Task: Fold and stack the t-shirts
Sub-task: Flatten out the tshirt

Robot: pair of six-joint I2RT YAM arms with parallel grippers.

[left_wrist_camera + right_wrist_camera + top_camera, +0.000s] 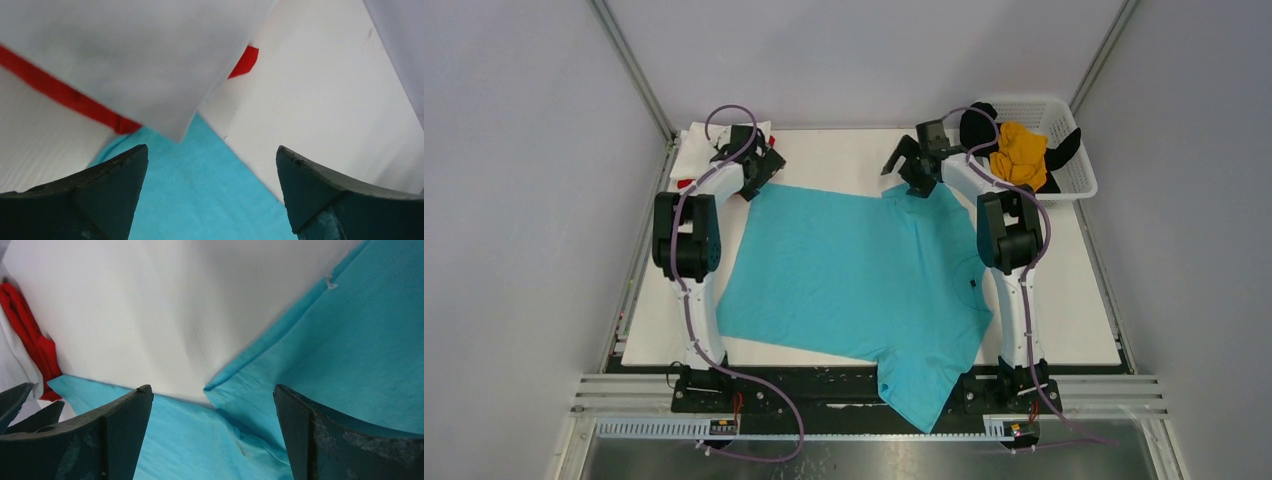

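Turquoise t-shirt is lying spread flat across the middle of the white bench, with one sleeve hanging over the bench edge at bottom centre of the top view. Left tool is sitting at the shirt's upper-left corner, fingers spread wide, gripping nothing. In the left wrist view that turquoise corner is showing between the two fingers at bottom centre. Just above it, folded white t-shirt is lying over red t-shirt, red peeking out as a strip at the left of the frame. Right tool is sitting at the shirt's top edge, right of centre, also spread wide and empty. The right wrist view is showing a sleeve hem corner between its fingers. Mustard-yellow t-shirt and black t-shirt are lying in the white mesh basket at upper right.
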